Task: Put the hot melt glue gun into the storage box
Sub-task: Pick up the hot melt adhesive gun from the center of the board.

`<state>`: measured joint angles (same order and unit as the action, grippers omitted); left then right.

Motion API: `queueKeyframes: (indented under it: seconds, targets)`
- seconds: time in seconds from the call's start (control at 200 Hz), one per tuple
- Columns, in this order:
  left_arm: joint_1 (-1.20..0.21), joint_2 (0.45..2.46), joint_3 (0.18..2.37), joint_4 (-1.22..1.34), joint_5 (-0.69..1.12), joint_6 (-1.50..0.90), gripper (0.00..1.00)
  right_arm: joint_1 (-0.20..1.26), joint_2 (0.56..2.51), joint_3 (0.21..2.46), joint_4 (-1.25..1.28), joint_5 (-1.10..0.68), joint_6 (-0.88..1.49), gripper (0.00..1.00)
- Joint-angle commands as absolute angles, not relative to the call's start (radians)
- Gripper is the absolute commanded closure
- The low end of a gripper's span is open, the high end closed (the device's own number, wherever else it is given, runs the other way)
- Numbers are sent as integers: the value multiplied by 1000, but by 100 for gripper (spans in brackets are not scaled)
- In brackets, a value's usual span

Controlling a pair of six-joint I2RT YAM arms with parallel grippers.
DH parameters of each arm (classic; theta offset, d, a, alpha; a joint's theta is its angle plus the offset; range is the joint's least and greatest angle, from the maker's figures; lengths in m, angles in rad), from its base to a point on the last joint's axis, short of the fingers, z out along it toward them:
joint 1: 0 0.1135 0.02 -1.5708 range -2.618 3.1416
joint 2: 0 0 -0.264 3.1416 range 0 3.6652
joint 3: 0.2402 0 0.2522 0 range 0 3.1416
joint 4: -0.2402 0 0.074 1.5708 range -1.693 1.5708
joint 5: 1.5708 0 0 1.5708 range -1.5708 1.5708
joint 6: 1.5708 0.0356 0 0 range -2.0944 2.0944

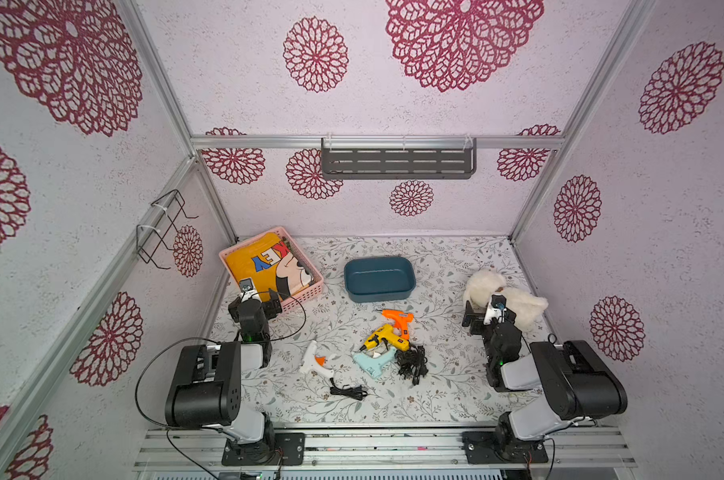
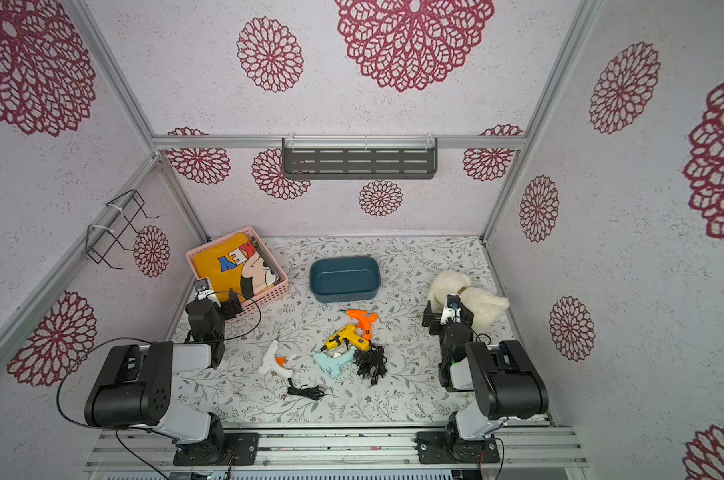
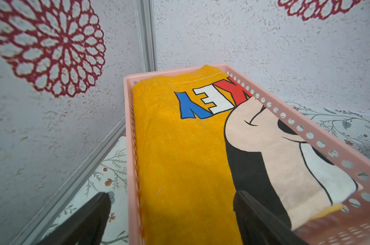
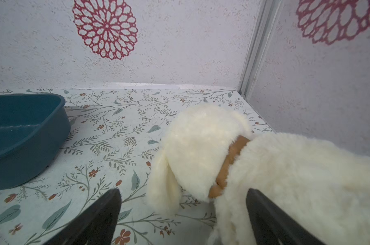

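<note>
Right wrist view is showing the right gripper (image 4: 182, 197) gaping wide and empty beside the dog (image 4: 201, 148), while the left gripper (image 3: 172, 196) is hanging equally wide at the basket (image 3: 128, 127) edge. The glue guns (image 1: 383, 338) are lying heaped mid-table, near the empty box (image 1: 379, 276). Their cords (image 1: 412, 361) are tangling, so I'm guessing a lift could drag a neighbour or snag.

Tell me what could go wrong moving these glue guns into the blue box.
The yellow gun, orange gun and pale blue gun lie piled by a tangle of black cords; lifting one may drag the rest. The open right gripper is close to the plush dog and might snag it. The white gun has a trailing cord that could catch on the blue box.
</note>
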<state>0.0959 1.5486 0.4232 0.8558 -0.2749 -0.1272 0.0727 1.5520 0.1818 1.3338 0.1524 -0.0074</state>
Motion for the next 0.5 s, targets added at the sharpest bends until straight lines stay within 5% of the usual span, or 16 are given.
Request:
queueKeyframes:
  seconds: [0.0, 0.495]
  targets:
    - [91, 1550, 414, 885, -271, -121, 2, 69, 1539, 204, 1359, 141, -9, 1]
    - [119, 1548, 423, 867, -220, -142, 2, 69, 1539, 204, 1359, 140, -9, 1]
